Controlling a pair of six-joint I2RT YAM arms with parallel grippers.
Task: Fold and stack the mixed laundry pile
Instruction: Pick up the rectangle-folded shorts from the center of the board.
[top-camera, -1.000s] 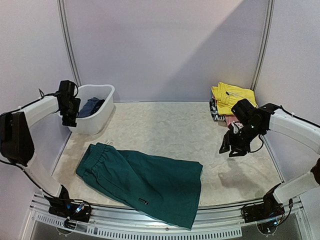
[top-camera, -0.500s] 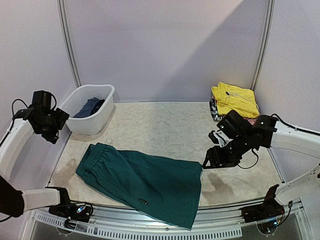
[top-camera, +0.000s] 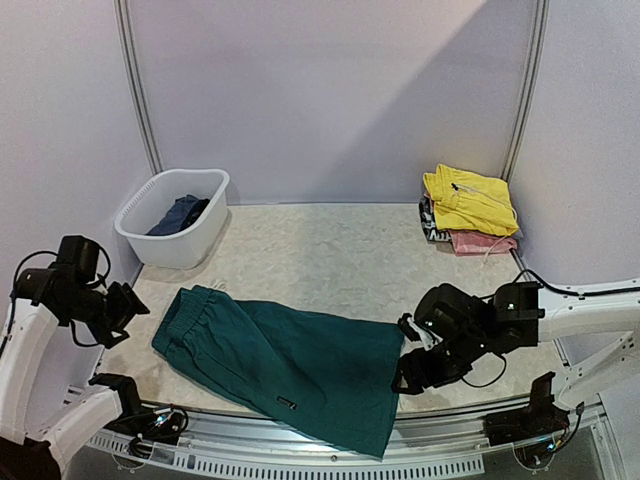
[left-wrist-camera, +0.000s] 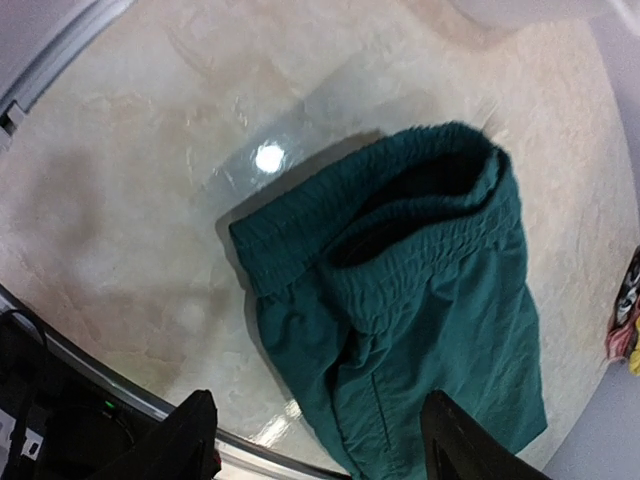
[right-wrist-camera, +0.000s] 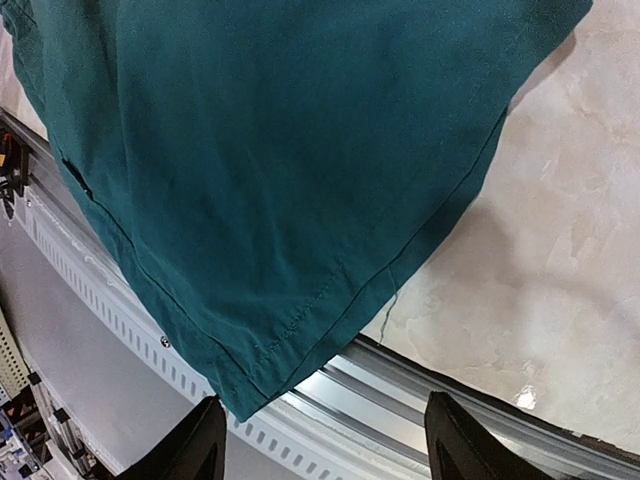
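Dark teal shorts (top-camera: 285, 358) lie spread flat near the table's front, waistband to the left, and their near hem corner overhangs the front rail. My left gripper (top-camera: 128, 304) hovers just left of the waistband (left-wrist-camera: 400, 215), jaws open and empty. In the left wrist view the shorts (left-wrist-camera: 440, 300) lie below the left gripper (left-wrist-camera: 320, 450). My right gripper (top-camera: 408, 376) hangs open at the shorts' right hem. The right wrist view shows that hem (right-wrist-camera: 300, 330) below the empty right gripper (right-wrist-camera: 325, 450). A navy garment (top-camera: 178, 213) lies in the tub.
The white tub (top-camera: 195, 240) stands at the back left. A stack of folded clothes sits at the back right, yellow (top-camera: 468, 198) on top and pink (top-camera: 482, 241) beneath. A metal rail (right-wrist-camera: 450, 372) runs along the table's front edge.
My left arm swung from the tub down to the waistband's left side. My right arm came from the folded stack forward to the shorts' right hem. The shorts have not moved.
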